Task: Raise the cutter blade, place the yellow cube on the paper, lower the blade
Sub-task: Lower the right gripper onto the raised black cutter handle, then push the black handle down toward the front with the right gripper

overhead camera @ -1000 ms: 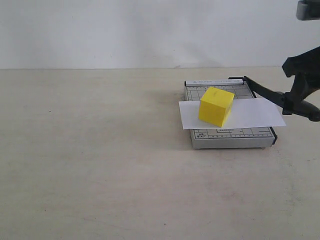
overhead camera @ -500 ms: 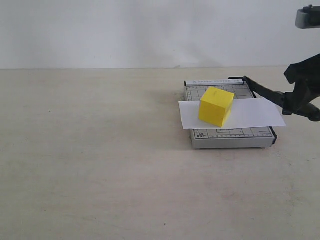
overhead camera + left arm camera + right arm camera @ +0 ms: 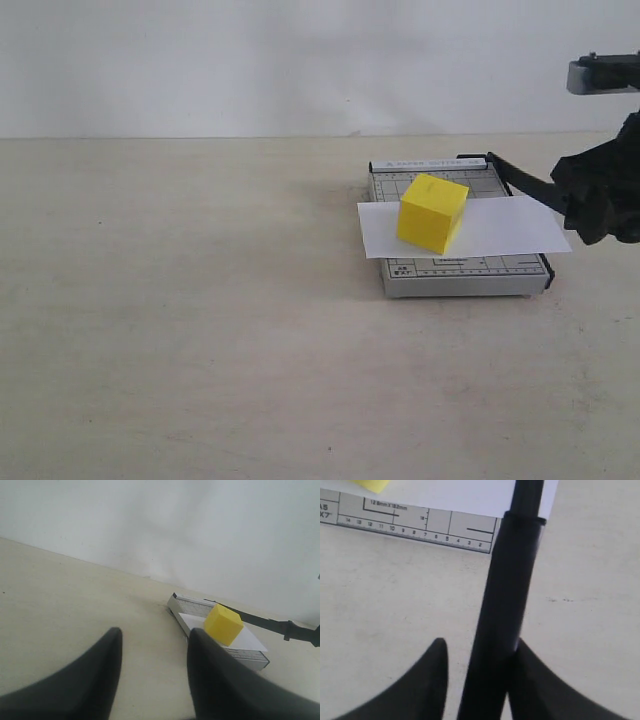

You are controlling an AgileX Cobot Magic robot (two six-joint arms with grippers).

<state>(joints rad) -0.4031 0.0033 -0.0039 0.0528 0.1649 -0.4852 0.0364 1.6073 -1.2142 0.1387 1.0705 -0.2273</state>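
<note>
Set on the paper (image 3: 500, 232), beyond the right gripper (image 3: 480, 647): the yellow cube (image 3: 432, 213). Between those jaws, apart with a gap one side: the raised cutter blade (image 3: 525, 183), at its handle. Apart, empty, far off: left gripper (image 3: 154, 632) jaws; remaining, seemingly, only lowering.

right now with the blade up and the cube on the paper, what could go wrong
The cutter blade sits off-centre in the right gripper, with a gap beside one finger; it may slip.
The paper overhangs the cutting edge; lowering may slice it and nudge the yellow cube.
</note>
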